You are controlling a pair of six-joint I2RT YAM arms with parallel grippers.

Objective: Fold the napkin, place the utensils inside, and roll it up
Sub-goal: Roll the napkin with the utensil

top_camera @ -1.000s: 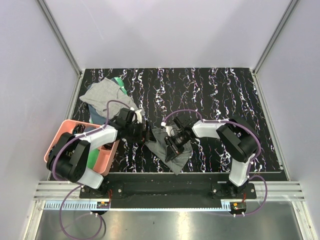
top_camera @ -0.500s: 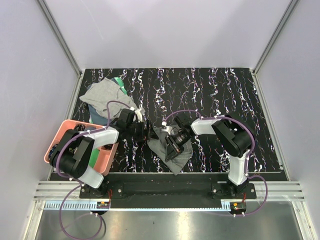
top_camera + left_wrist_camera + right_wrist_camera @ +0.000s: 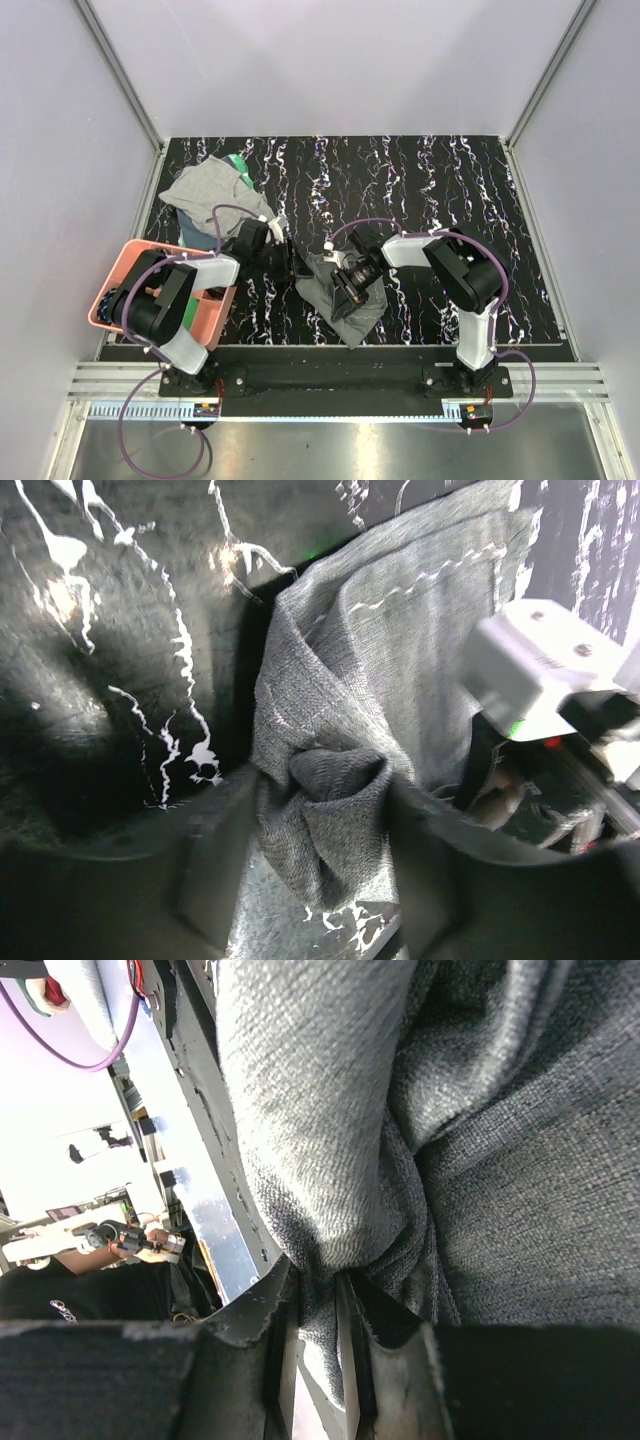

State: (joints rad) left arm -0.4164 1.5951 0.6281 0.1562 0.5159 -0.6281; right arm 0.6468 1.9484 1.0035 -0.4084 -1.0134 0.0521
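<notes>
Well, both grippers grip the napkin

Crumpled and doubled over itself, the charcoal-grey napkin (image 3: 355,322) lies mid-table (image 3: 450,180) by the near edge, its pale stitched hem showing. The left gripper (image 3: 322,780) squeezes a bunched knot at its left side. The right gripper (image 3: 315,1275) pinches a thin fold tight.
</notes>
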